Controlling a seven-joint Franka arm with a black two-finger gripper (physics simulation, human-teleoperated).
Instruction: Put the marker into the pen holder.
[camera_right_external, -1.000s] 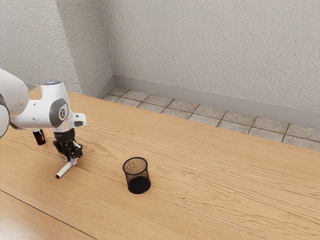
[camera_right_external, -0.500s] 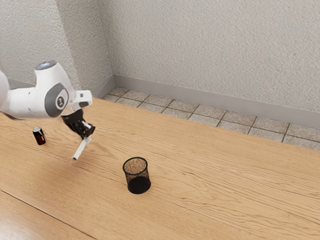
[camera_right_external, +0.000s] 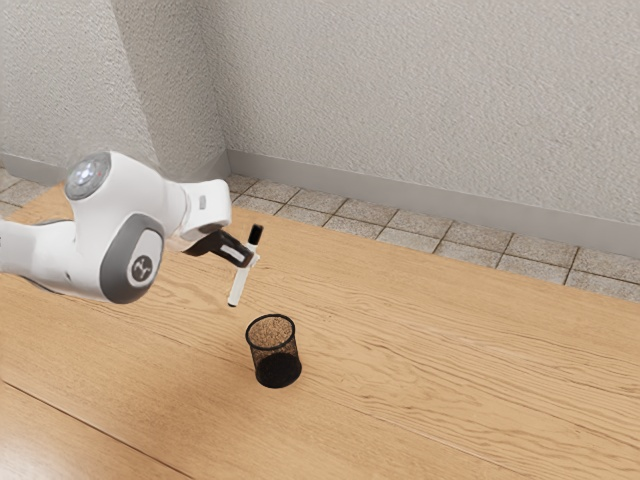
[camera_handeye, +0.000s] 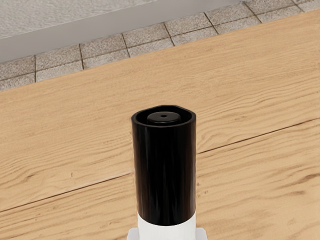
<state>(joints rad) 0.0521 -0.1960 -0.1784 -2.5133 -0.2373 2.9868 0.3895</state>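
**Transfer of the marker (camera_right_external: 238, 289): grasp complete, insertion pending**

The marker is in the air, its black end uppermost and its white body slanting slightly downward. Relative to the pen holder (camera_right_external: 278, 371), it lies toward the exterior view's left and far side, its lower end near the rim but apart from it. The gripper (camera_right_external: 250, 259) pinches the white body from both sides; in the wrist view, pale pads flank it just below the black section. The arm (camera_right_external: 150, 205) extends beyond, on the exterior view's left of the holder. The holder stands upright on the table (camera_right_external: 460, 390). By judgement, pick-up and lift are done; alignment over the opening, lowering and release remain.
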